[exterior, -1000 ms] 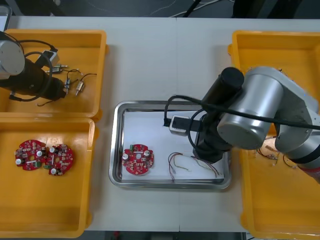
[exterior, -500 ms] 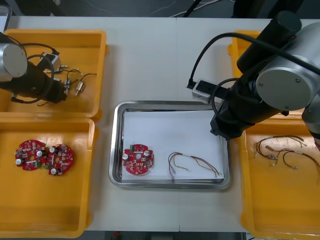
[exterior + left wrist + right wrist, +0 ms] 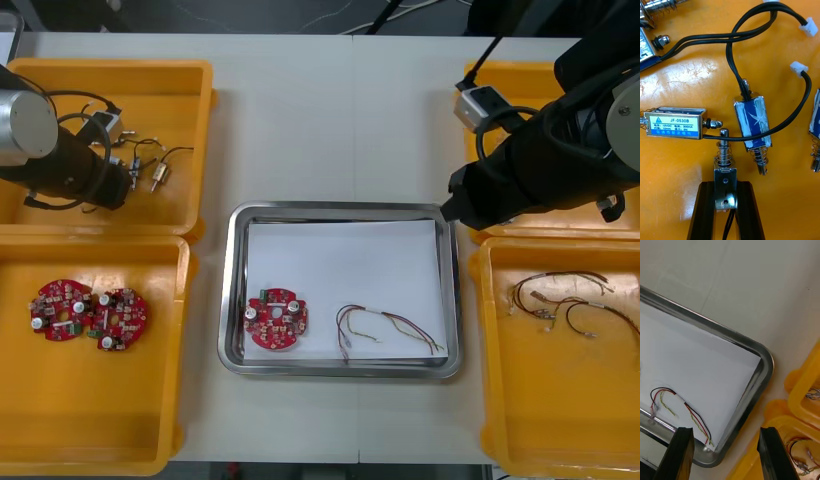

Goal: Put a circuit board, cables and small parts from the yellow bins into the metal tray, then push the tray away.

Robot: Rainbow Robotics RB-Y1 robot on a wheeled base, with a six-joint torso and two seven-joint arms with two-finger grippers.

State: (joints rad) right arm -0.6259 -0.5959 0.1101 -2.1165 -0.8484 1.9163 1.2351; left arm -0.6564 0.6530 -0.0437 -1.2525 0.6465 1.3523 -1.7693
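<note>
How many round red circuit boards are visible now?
3. Board one and board two lie side by side in the near left yellow bin; board three lies in the metal tray, near left corner. Others may hide under the left arm or right arm.

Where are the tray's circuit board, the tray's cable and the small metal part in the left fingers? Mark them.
circuit board (image 3: 277, 320): front view, centre of the red disc.
cable (image 3: 392, 319): front view, midway along the wires.
small metal part (image 3: 724, 179): left wrist view, its metal body.

Bright even light, soft shadows
</note>
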